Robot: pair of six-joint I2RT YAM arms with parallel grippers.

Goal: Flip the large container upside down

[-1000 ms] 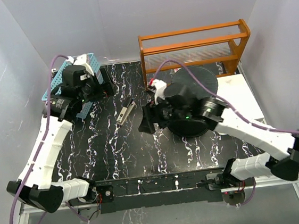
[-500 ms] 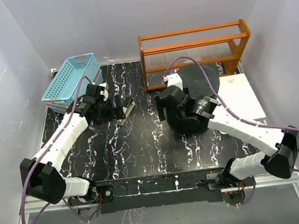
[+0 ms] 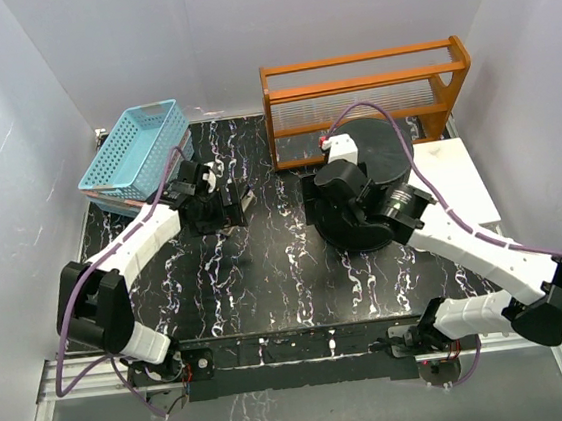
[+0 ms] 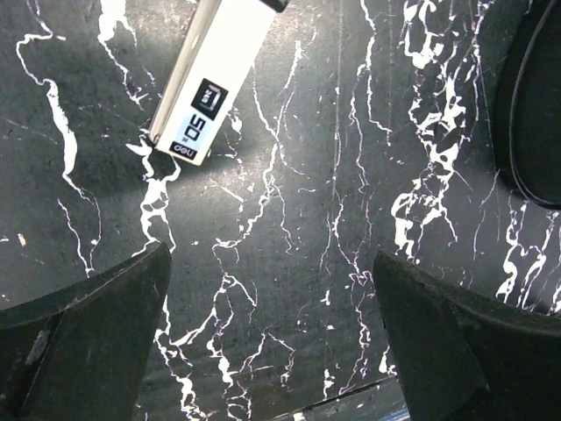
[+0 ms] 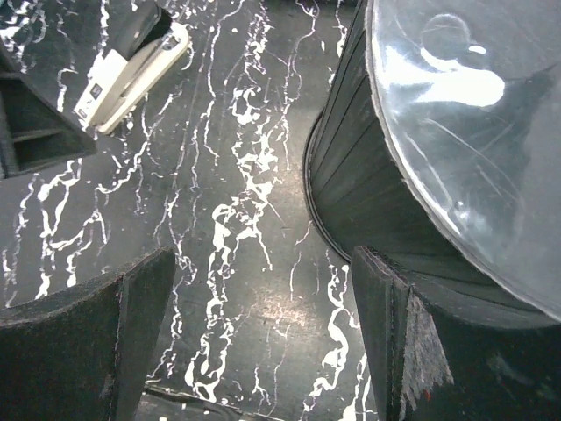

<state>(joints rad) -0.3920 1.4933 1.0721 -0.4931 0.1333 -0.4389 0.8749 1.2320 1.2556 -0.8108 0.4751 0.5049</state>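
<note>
Black plastic bucket [image 5: 456,132] stands rim-down on the table, glossy flat base up, before the wooden rack [image 3: 364,91], so the flip looks done. The right gripper [image 5: 263,324] has spread wider and drawn clear beside it. The left gripper [image 4: 272,333], spread and empty, has swung from the blue basket [image 3: 133,146] to the stapler [image 4: 215,79].

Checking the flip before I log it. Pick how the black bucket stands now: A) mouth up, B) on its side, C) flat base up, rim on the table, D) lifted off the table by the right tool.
C: the large container shows its glossy closed base on top, walls running down to the table.
</note>
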